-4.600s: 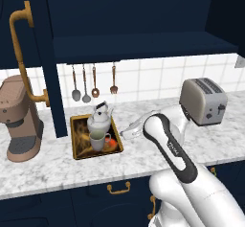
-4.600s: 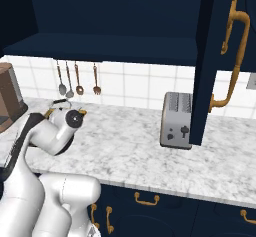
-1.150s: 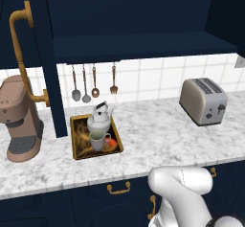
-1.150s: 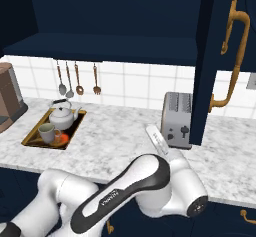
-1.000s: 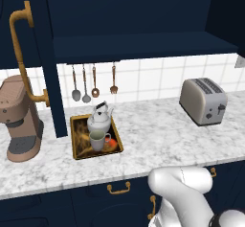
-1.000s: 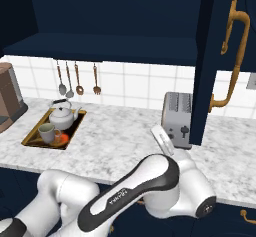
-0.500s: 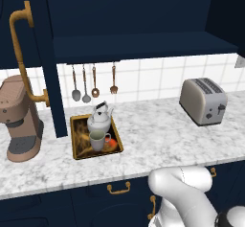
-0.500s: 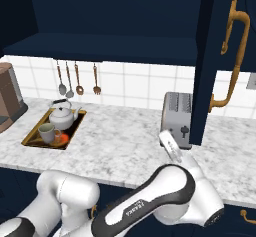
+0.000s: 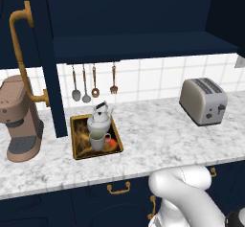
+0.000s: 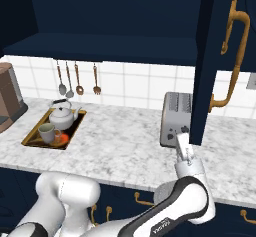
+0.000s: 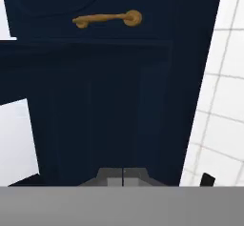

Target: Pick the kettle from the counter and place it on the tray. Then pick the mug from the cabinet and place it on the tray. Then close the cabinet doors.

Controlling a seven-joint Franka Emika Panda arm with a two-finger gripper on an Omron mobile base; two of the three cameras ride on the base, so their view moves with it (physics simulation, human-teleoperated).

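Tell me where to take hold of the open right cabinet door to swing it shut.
Probably the long vertical brass handle on the right cabinet door, approached from the door's outer face: it stands proud of the panel. The gripper, shut, is at the door's lower edge.

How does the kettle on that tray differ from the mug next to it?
The kettle is bigger than the mug. The kettle is silver-white with a lid, while the mug is grey-beige and open-topped with a pale greenish inside. The kettle has a dark handle arching over its top and a short spout; the mug has one small handle on its side. Both stand upright, close together, on the gold-rimmed tray.
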